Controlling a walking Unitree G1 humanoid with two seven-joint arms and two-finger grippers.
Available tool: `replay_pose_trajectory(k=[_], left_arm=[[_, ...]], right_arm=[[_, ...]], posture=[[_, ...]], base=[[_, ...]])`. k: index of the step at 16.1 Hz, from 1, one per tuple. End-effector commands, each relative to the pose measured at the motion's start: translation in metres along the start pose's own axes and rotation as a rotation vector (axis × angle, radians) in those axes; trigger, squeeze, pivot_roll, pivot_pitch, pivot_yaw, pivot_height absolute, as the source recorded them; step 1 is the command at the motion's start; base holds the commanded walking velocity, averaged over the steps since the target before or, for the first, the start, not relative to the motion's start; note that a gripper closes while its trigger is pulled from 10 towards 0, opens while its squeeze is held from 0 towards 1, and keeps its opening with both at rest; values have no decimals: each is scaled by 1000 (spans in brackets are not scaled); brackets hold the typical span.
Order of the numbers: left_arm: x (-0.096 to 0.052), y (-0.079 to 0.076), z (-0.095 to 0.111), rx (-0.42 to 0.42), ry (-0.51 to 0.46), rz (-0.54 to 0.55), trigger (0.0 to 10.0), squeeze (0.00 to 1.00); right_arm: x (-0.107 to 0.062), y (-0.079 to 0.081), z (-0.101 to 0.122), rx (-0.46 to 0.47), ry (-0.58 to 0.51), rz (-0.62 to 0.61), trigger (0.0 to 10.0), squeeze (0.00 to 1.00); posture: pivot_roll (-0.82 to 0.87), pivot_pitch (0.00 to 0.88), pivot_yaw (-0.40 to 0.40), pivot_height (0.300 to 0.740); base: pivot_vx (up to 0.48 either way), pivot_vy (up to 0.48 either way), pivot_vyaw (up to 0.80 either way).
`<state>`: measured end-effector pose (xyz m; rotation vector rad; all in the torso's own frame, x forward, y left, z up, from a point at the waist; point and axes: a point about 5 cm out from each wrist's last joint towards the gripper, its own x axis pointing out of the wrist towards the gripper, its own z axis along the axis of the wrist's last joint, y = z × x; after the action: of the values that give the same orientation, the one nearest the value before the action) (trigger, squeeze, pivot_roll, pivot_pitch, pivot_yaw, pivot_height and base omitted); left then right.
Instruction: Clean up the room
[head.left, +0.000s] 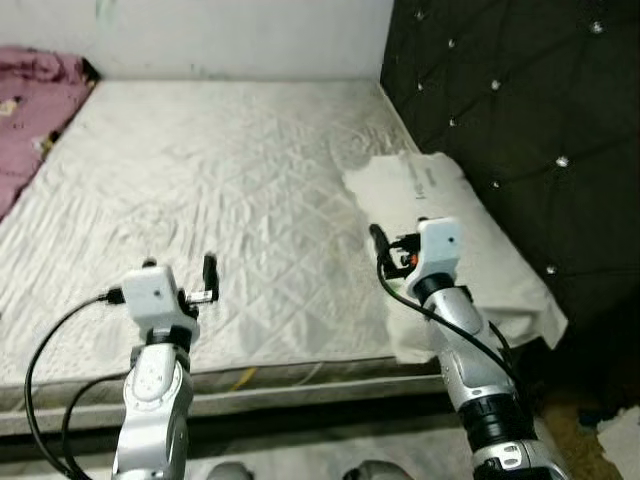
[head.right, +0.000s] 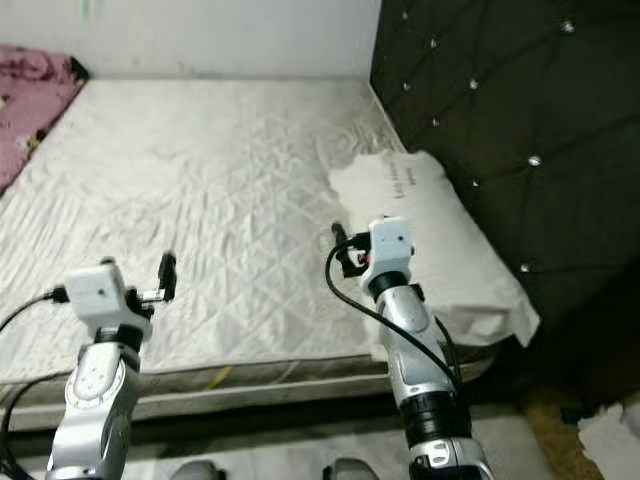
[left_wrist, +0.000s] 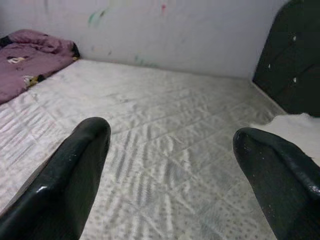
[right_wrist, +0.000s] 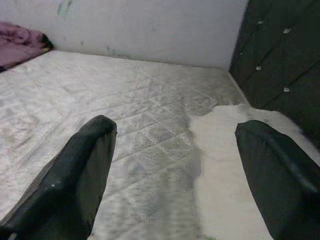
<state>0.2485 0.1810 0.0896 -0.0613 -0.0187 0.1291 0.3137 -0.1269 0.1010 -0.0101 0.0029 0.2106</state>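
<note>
Grey quilted cloth covered the big mattress (head.left: 220, 190), and it lay bare from the near edge to the pale wall (head.left: 240, 35). A white pillow (head.left: 450, 240) lay on the right side of the bed, right up against the black padded headboard (head.left: 520, 110) with its shiny buttons. The pillow had a bit of dark writing near its top end, but it was too small to read. A purple blanket (head.left: 30, 110) was bunched up at the far left, on the mattress. The left gripper (left_wrist: 172, 150) hung over the near left part of the mattress with its jaws wide apart and nothing between them. The right gripper (right_wrist: 175, 150) hung over the near right part, by the edge of the pillow, and its jaws were wide apart and held nothing too. Some white crumpled stuff (head.left: 622, 440) lay on the floor at the far right.
</note>
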Motion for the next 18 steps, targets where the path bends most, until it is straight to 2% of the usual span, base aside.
replay_pose_trajectory(k=[1, 4, 7, 18], left_arm=[[-2, 7, -1, 7, 8, 27, 10000, 0], [-2, 7, -1, 6, 9, 27, 10000, 0], [-1, 5, -1, 4, 11, 20, 10000, 0], [-1, 4, -4, 7, 27, 28, 10000, 0]], right_arm=[[4, 8, 6, 7, -21, 29, 10000, 0], [5, 8, 6, 6, -18, 31, 10000, 0], [5, 9, 5, 6, -15, 35, 10000, 0], [6, 10, 5, -17, -18, 52, 10000, 0]], posture=[[-49, 13, -38, 740], [-51, 13, -38, 740], [-51, 14, -38, 740], [-47, 6, -46, 740]], base=[[0, 480, 0], [0, 480, 0], [0, 480, -758], [0, 480, 0]])
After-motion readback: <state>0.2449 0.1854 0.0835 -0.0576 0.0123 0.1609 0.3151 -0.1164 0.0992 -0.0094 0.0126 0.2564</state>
